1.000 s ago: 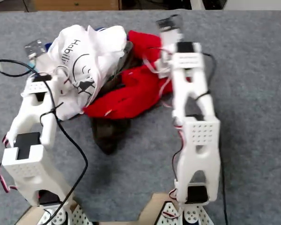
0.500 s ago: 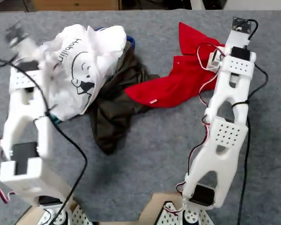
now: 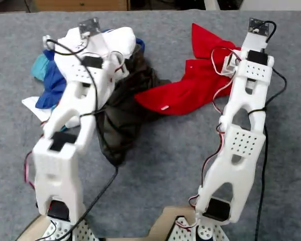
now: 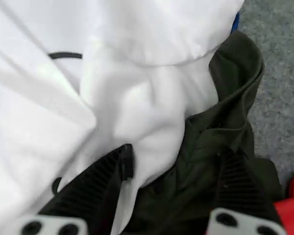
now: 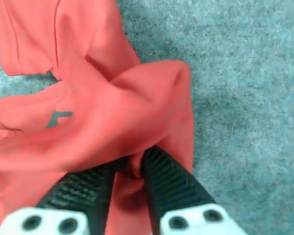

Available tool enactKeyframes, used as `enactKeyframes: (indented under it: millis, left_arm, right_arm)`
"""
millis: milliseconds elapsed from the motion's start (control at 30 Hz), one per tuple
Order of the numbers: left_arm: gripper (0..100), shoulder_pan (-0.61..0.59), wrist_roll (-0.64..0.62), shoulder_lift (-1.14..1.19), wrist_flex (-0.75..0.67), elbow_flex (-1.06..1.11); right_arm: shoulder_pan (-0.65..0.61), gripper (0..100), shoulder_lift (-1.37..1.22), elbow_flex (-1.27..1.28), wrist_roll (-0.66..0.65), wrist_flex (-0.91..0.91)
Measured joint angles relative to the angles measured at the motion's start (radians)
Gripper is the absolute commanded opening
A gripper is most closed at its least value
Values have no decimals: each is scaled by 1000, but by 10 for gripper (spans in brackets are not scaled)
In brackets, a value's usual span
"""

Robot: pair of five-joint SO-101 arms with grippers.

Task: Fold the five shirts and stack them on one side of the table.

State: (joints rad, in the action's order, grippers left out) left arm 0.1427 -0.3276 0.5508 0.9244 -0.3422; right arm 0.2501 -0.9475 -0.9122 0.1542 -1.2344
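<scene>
**Shirts on the grey table, one drawn aside from the heap.**

The red shirt [image 3: 190,85] lies crumpled and unfolded on the far right of the table [image 3: 160,170], one corner just beside the dark olive shirt [image 3: 123,115]. The right gripper [image 5: 135,164] has its fingers pinched together on a raised fold of the red cloth, near that shirt's right-hand edge. The other garments form a heap on the far left. There the white shirt [image 3: 115,40] lies uppermost and overlaps the dark olive one, and a blue shirt [image 3: 50,88] and a teal shirt [image 3: 39,66] show at the heap's left margin. The left gripper [image 4: 179,164] hangs over this heap with its fingers spread apart. One finger is against the white cloth and the other over the dark olive cloth.
</scene>
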Motion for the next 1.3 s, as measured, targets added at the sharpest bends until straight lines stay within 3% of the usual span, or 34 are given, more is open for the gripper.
enactKeyframes:
  millis: [267, 500, 767, 933, 1133, 1300]
  left_arm:
    - [12, -34, -5, 353, 52, -361]
    - [20, -167, -6, 479, 278, -634]
    - [20, -529, -3, 526, 486, -827]
    - [20, -695, -5, 531, 562, -944]
    - [20, -806, -5, 534, 654, -1131]
    - [24, -850, -78, 516, 749, -1267]
  right_arm:
    - [0, 9, 0, 0, 0, 0]
    - [0, 9, 0, 0, 0, 0]
    - [0, 9, 0, 0, 0, 0]
    - [0, 9, 0, 0, 0, 0]
    - [0, 9, 0, 0, 0, 0]
    - [0, 9, 0, 0, 0, 0]
